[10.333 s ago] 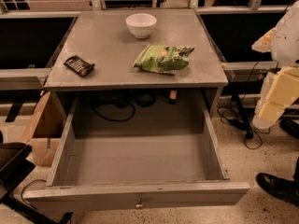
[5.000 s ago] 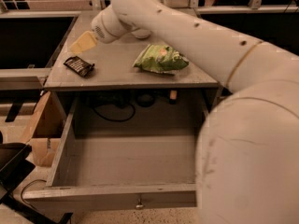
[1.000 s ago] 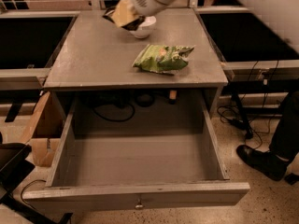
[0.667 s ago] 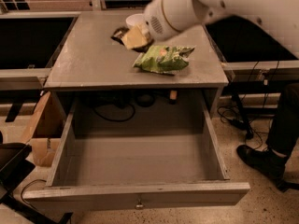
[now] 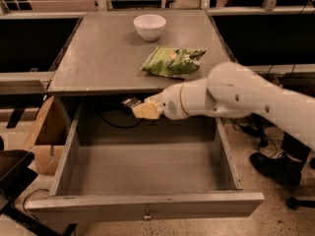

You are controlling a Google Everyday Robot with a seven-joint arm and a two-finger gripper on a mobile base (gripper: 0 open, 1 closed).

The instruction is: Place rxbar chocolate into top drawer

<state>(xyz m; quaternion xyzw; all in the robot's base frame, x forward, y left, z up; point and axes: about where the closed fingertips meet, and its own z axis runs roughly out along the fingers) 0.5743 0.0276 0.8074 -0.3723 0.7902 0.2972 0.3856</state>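
My gripper [image 5: 139,107] hangs over the back of the open top drawer [image 5: 147,168], just below the front edge of the tabletop. It is shut on the rxbar chocolate [image 5: 130,102], a small dark bar whose end sticks out to the left of the pale fingers [image 5: 146,110]. The bar is held in the air above the drawer's grey bottom. The drawer is pulled far out, with a small metal knob [image 5: 147,214] at mid-front.
A green snack bag [image 5: 172,62] and a white bowl [image 5: 149,26] sit on the grey tabletop [image 5: 98,58]. A cardboard box [image 5: 45,141] stands left of the drawer. A person's shoe [image 5: 273,167] is on the floor at right. Black cables lie in the back of the drawer.
The arm has carried the bar from above the tabletop near the bowl, forward and down, to over the back of the open drawer.
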